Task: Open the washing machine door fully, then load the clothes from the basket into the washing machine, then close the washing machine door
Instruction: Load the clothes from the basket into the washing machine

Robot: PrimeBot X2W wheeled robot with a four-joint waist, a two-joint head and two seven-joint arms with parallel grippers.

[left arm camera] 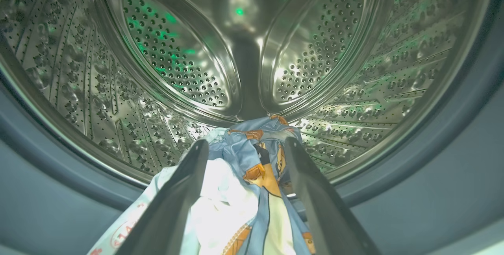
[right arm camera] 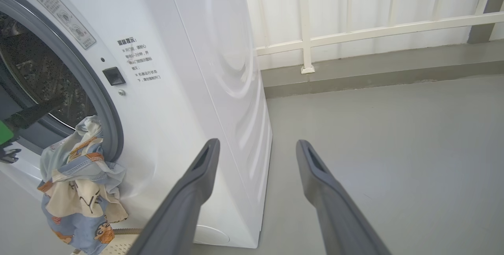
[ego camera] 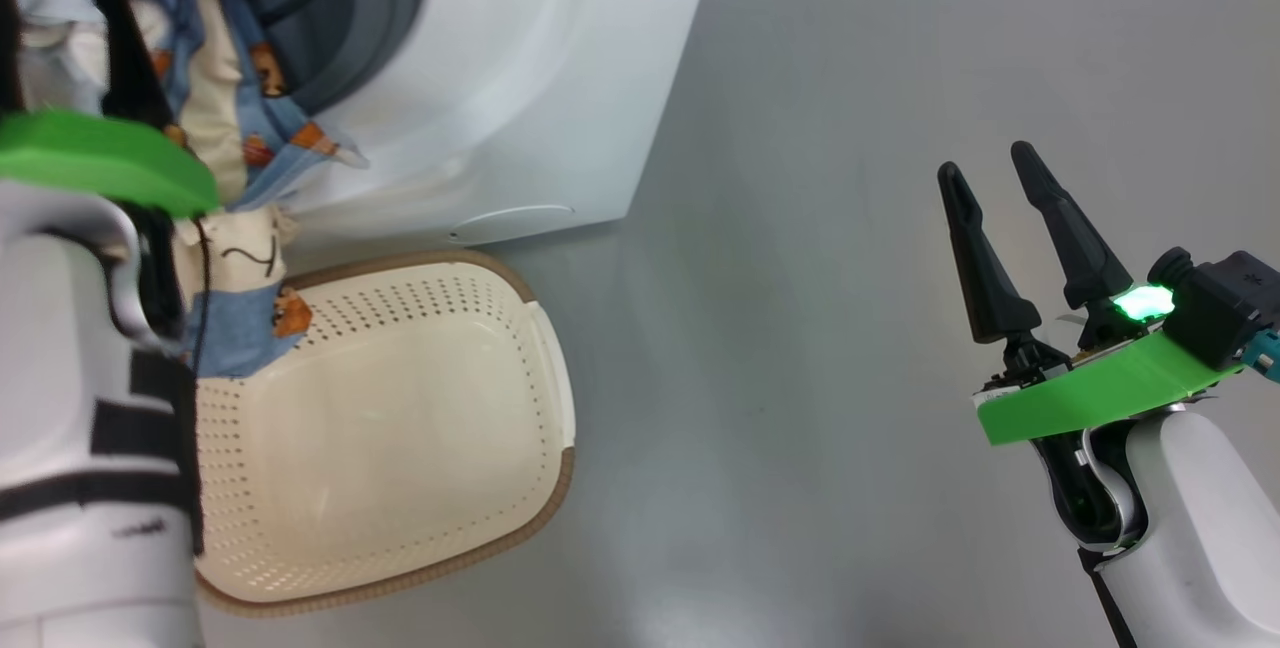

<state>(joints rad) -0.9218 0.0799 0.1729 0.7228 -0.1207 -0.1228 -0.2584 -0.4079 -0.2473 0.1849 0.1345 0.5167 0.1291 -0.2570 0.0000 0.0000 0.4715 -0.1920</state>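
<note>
Unloading step: L gripper (left arm camera: pixel 246 141) jaws apart inside white front-load washing machine (ego camera: pixel 520 78), light blue cartoon-print clothes (left arm camera: pixel 236 184) overhanging its mouth; R gripper (ego camera: pixel 985 158) jaws open, idle — next: pull cloth fully out.

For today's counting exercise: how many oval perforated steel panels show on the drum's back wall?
2: the left panel and the right panel, either side of the central rib; another may be hidden above.

Chinese notice (right arm camera: pixel 138 60) "温馨提示" and warning-triangle sticker (right arm camera: pixel 61 13) on washing machine (right arm camera: pixel 185 101) front
</note>
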